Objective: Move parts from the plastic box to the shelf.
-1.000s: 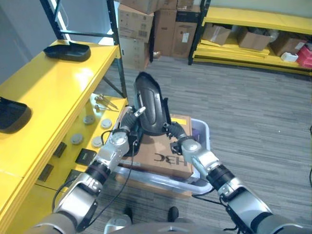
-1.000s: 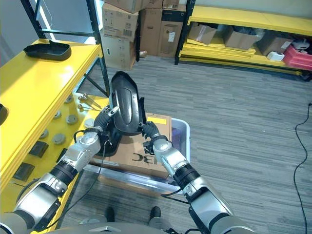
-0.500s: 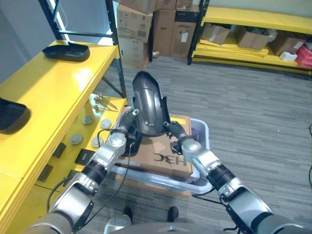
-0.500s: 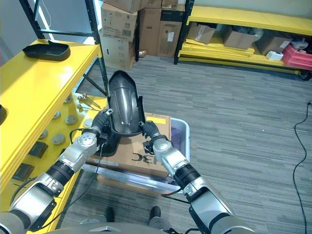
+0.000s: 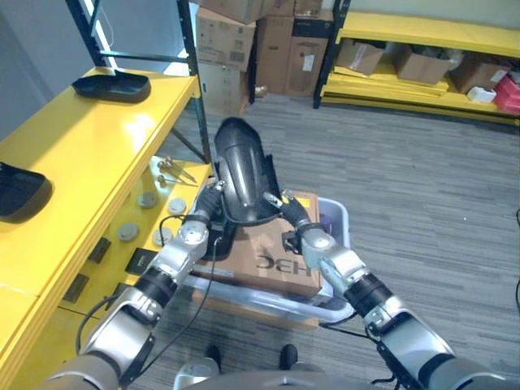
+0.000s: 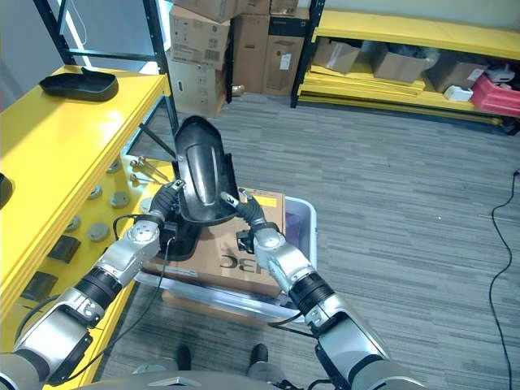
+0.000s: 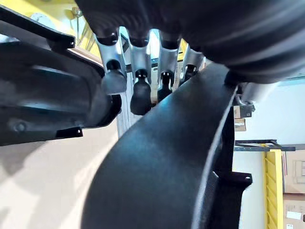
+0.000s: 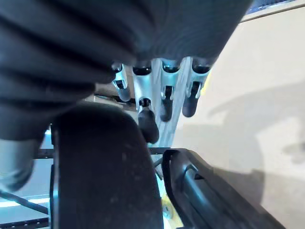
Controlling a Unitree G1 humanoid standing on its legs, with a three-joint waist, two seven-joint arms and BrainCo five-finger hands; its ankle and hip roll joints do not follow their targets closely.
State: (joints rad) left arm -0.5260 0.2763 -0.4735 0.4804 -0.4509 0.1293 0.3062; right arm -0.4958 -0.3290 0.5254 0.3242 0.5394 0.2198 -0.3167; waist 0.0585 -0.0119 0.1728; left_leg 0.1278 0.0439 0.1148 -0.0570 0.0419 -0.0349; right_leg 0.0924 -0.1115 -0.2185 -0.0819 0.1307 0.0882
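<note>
A large black curved part (image 5: 241, 172), shaped like a moulded fender, was held upright above a cardboard box (image 5: 272, 258), its rounded end topmost and its lower end down between the two hands. The left hand (image 5: 205, 213) met the part's lower left edge, and the right hand (image 5: 293, 218) met its lower right edge, the left gripping the part while the right was opening to let go. In the left wrist view the left hand's fingers (image 7: 140, 90) were closed round the edge of the part (image 7: 162, 181), gripping it between fingers and thumb. In the right wrist view the right hand's fingers (image 8: 147, 125) were extended, with the part (image 8: 102, 176) just beside them; whether the thumb pressed on it could not be told. The cardboard box sat in a clear plastic box (image 5: 339, 223) on the grey carpeted floor (image 5: 406, 187), and another dark part (image 6: 180, 236) lay at the cardboard box's left edge, just under the left hand. To the robot's left ran the yellow shelf (image 5: 89, 162); a black tray-like part (image 5: 111, 84) rested at its far end and another black part (image 5: 20, 190) at its near left edge. On the lower level of the shelf lay round metal discs (image 5: 127, 231) and flat dark pieces (image 5: 145, 260). Stacked cartons (image 5: 244, 41) stood at the back.
</note>
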